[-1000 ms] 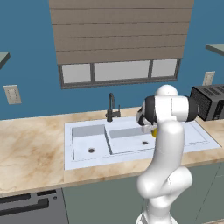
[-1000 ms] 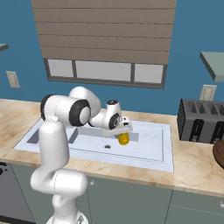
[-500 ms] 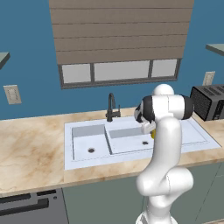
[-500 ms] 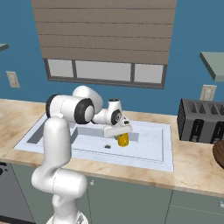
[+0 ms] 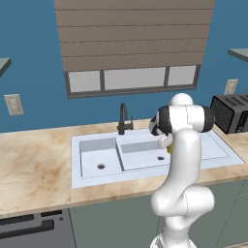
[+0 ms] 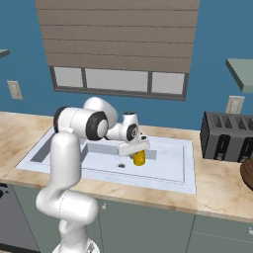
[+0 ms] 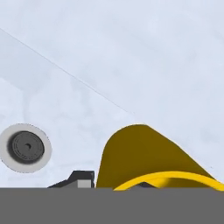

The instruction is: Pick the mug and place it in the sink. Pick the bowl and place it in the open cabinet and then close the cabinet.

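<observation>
The yellow mug (image 6: 139, 158) stands upright low in the right basin of the pale sink (image 6: 173, 170), near its drain hole (image 7: 26, 148). My gripper (image 6: 136, 148) reaches down onto the mug's top and is open astride its rim (image 7: 166, 177); one dark fingertip (image 7: 79, 179) shows beside the mug's wall (image 7: 140, 157). From the left base view my arm hides nearly all of the mug (image 5: 169, 148). The dark brown wooden bowl (image 6: 247, 174) sits on the counter at the far right, cut by the frame edge. No open cabinet is in view.
A black faucet (image 5: 123, 119) rises behind the sink's divider. A dark toaster (image 6: 227, 136) stands on the counter right of the sink. A grey-green slab (image 6: 241, 71) juts in at upper right. A dishwasher front (image 5: 29, 227) is at lower left.
My gripper has sunk a little lower into the right basin with the mug in it. The arm's elbow has barely shifted.
</observation>
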Available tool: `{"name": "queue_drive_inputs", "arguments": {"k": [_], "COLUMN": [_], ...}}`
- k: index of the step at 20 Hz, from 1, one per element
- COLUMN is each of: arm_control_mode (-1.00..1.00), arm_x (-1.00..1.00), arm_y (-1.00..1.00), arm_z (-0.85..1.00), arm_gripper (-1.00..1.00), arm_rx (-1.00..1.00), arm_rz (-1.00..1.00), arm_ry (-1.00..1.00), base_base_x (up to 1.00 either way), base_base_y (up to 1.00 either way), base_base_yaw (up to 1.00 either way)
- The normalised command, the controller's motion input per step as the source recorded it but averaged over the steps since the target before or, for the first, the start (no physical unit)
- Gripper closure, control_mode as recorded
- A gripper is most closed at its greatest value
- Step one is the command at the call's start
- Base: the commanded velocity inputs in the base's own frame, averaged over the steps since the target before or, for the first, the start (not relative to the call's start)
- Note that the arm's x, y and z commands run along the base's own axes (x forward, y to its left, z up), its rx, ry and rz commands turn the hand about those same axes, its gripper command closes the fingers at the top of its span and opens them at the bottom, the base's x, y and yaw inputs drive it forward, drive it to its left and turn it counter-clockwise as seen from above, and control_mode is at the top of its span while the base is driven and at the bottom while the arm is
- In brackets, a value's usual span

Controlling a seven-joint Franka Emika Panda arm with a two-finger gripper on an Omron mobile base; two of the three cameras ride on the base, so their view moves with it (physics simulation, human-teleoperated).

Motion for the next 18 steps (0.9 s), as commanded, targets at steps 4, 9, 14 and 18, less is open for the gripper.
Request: {"name": "queue_drive_inputs", "arguments": {"k": [4,9,14,18], "arm_control_mode": [-1.00,-1.00,-1.00,-1.00], "arm_x": [0.00,-0.07,-0.33,-0.38], "arm_y": [0.00,0.00,0.00,0.00], "arm_z": [-0.59,-0.55,-0.54,-0.55], "arm_gripper": [1.00,1.00,1.00,1.00], "arm_rx": [0.03,0.04,0.04,0.01], "arm_rz": [0.10,0.09,0.10,0.06], "arm_ry": [0.08,0.09,0.07,0.02], "base_base_x": [0.00,0.00,0.00,0.00], "base_base_y": [0.00,0.00,0.00,0.00], "base_base_yaw": [0.00,0.00,0.00,0.00]}}
